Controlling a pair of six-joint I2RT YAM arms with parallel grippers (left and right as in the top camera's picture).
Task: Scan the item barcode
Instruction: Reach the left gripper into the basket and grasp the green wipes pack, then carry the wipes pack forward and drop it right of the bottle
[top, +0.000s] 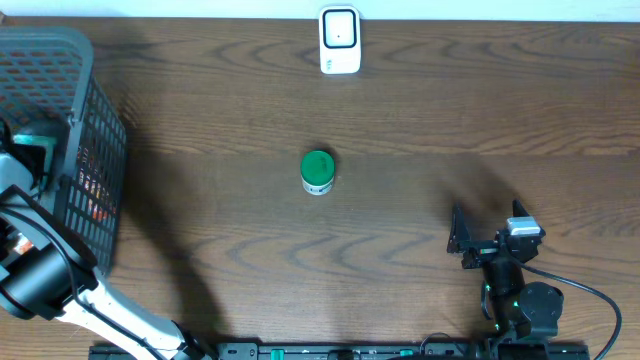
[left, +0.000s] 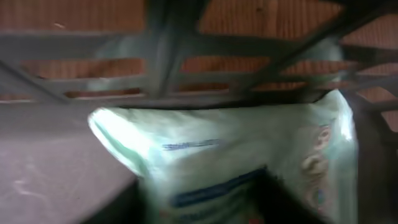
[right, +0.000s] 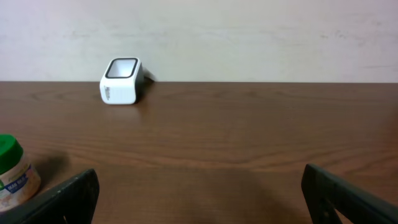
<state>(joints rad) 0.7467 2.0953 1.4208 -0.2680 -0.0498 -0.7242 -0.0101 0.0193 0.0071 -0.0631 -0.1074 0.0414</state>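
Packet (left: 249, 155), pale green and white, lies in the grey basket (top: 95, 130) at the left end of the bench (top: 420, 120), left pincer (top: 35, 155) right at it, grip impossible to tell; right pincer (right: 202, 196) stands wide open, empty; green-lidded jar (top: 318, 172) mid-bench, white scanner (top: 340, 40) at the far edge

Overhead: high, straight down on the whole surface (top: 420, 120); scanner (top: 339, 40) at 12 o'clock, basket (top: 60, 70) at 9, green-lidded jar (top: 318, 172) centre. Right wrist: low at 5 o'clock, skimming the surface, facing 12; shares scanner and jar with overhead. Left wrist: inside basket, blurred, hard against pale pouch (left: 249, 162), mesh behind.
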